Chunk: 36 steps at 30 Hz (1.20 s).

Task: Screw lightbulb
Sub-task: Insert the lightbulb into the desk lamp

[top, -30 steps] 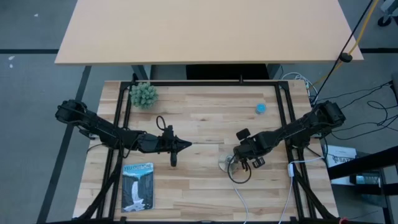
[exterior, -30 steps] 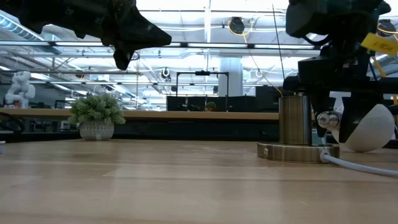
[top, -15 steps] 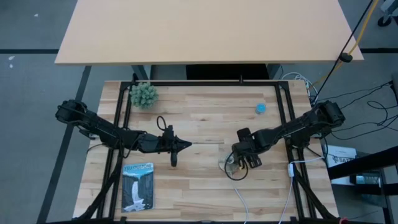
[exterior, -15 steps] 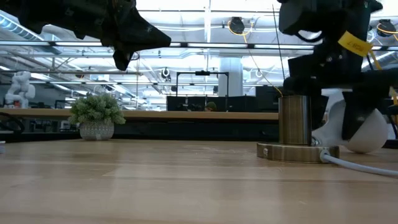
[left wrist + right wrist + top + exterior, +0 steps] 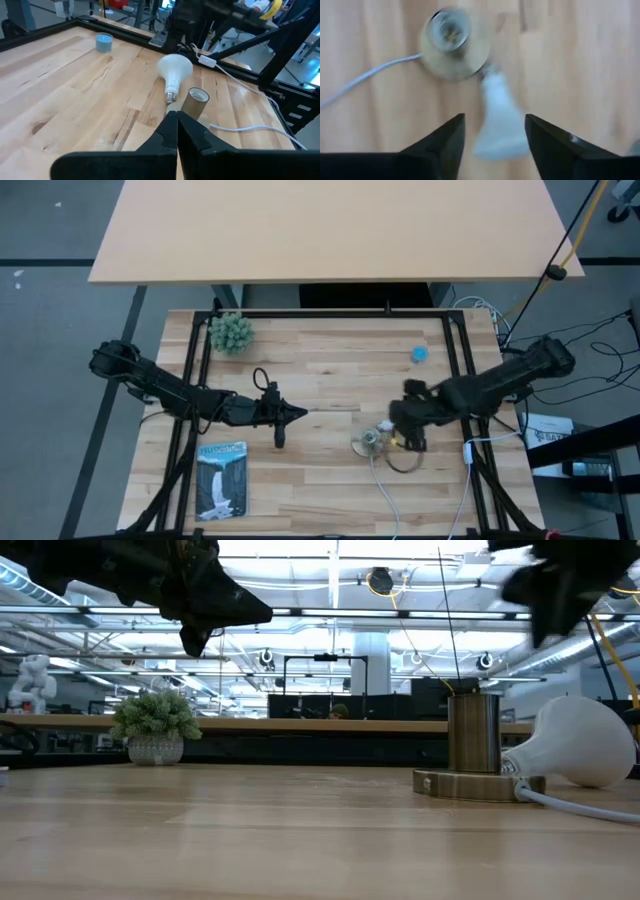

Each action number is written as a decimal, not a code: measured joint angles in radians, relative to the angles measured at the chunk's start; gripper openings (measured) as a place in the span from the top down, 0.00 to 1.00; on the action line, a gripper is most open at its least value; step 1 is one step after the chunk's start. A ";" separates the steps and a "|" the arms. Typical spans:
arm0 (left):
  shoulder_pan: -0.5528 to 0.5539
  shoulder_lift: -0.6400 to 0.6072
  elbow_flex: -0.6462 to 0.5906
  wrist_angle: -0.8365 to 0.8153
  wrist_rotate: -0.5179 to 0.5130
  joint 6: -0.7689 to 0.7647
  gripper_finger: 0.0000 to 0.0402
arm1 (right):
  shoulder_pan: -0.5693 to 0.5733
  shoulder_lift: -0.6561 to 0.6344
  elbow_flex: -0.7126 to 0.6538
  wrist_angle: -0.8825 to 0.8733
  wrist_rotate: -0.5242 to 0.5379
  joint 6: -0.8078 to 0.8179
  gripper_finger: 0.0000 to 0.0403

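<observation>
the butcher-block table (image 5: 320,480) is a wide thing here, pale wooden strips with grain running across, framed by black rails. my two dark arms reach in over it from 9 and 3 o'clock. my left gripper (image 5: 300,413) hangs near the table's centre, its tapered fingers (image 5: 176,131) pressed together on nothing. my right gripper (image 5: 408,432) sits above the wood at about 4 o'clock from centre, its two flat dark fingers (image 5: 445,140) spread apart and empty. a glossy booklet (image 5: 221,480) lies flat at 7 o'clock. a round spiky green plant (image 5: 231,332) stands at 11 o'clock. the lightbulb (image 5: 578,743) lies on its side, smooth matte white, dome tapering to a ribbed grey screw base that points at the socket (image 5: 474,735), a brassy metal cylinder on a round disc with a white cord (image 5: 388,498). a small blue cylinder (image 5: 420,354) sits at 1 o'clock.
</observation>
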 joint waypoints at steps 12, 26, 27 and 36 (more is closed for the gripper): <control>0.020 0.012 0.000 -0.024 0.010 -0.034 1.00 | 0.374 -0.097 -0.500 0.752 0.164 0.708 0.98; 0.171 0.336 0.208 -0.028 0.286 -0.008 1.00 | 0.345 -0.024 -0.555 0.428 0.275 0.926 1.00; 0.177 0.356 0.228 -0.026 0.302 0.000 1.00 | 0.334 -0.025 -0.555 0.390 0.296 0.927 1.00; 0.212 0.414 0.275 -0.034 0.353 0.030 1.00 | 0.197 -0.072 -0.555 0.274 0.622 0.813 1.00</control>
